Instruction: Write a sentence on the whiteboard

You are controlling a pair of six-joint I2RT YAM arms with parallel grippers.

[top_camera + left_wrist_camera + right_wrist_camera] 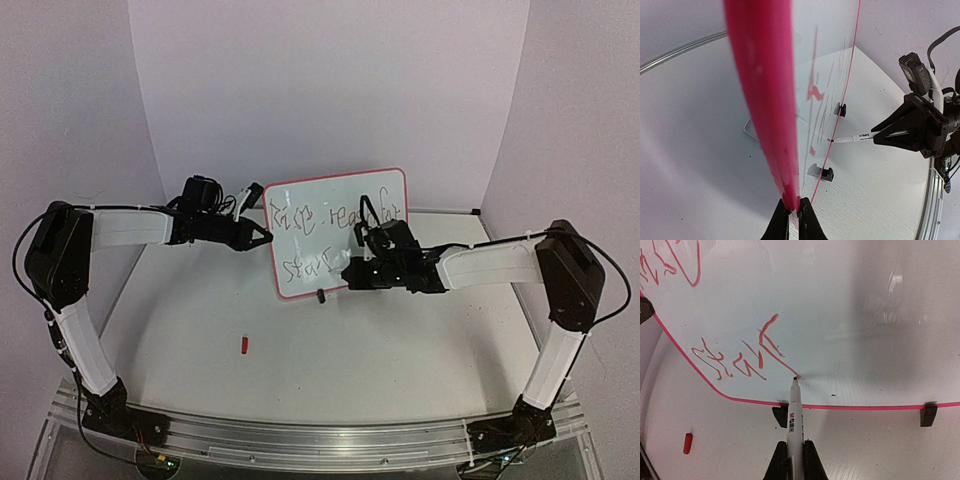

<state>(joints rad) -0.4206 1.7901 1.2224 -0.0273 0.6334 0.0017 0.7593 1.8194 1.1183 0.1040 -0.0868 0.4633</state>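
Upright red-framed whiteboard (338, 232) on two black feet, two-line handwritten sentence (320, 235) across its face

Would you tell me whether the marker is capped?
Uncapped: the marker tip is bare against the whiteboard; a red cap lies on the table.

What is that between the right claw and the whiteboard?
A white marker, clamped in the right gripper, spans that gap; its dark tip touches the whiteboard. The right wrist view shows it best.

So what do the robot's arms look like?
The left arm and right arm match: white tube-like links, chunky black joints, thin black cables. Each ends in pointy black triangular fingers, and stands on a silvery metal rail.
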